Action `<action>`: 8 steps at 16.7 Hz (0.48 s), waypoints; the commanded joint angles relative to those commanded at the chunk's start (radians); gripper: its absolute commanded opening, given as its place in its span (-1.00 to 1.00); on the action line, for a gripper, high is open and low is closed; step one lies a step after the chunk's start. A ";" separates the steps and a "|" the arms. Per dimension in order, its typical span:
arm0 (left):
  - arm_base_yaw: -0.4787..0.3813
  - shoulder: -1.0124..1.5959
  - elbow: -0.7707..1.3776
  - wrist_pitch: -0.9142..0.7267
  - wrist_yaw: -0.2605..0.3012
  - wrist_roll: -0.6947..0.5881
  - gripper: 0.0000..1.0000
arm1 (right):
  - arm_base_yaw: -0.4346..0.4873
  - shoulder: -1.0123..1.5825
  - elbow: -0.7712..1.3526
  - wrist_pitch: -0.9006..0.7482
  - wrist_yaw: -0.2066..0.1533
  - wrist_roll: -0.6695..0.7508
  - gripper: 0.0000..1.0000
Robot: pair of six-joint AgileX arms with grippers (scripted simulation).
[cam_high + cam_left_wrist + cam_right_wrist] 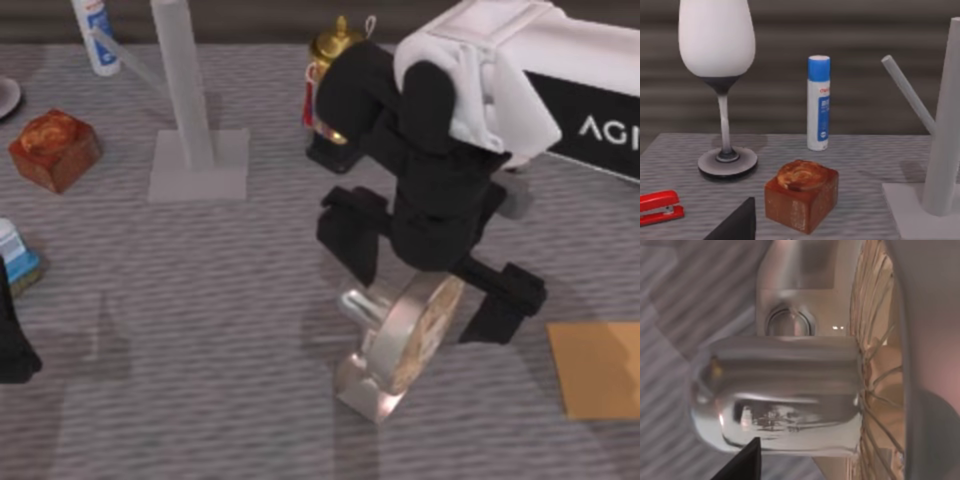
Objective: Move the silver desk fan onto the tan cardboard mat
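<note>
Inspecting right gripper (430,290): hovering spread wide, straddling the silver desk fan (400,340).
Fan: standing on the table (200,330).
Tan cardboard mat (597,368): lying bare at right.
Left gripper (12,345): sitting parked at left edge, finger state undeterminable.

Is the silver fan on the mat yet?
No. The silver desk fan stands on the table, left of the tan cardboard mat.

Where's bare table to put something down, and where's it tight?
Open: the front stretch between the silver desk fan and the table's left edge, and the tan cardboard mat itself, which is bare. Tight: the back, around the grey post, gold trophy and right gripper over the fan.
</note>
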 joint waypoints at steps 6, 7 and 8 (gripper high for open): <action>0.000 0.000 0.000 0.000 0.000 0.000 1.00 | 0.000 0.000 0.000 0.000 0.000 0.000 -0.21; 0.000 0.000 0.000 0.000 0.000 0.000 1.00 | 0.000 0.000 0.000 0.000 0.000 0.000 -0.36; 0.000 0.000 0.000 0.000 0.000 0.000 1.00 | 0.000 0.000 0.000 0.000 0.000 0.000 -0.51</action>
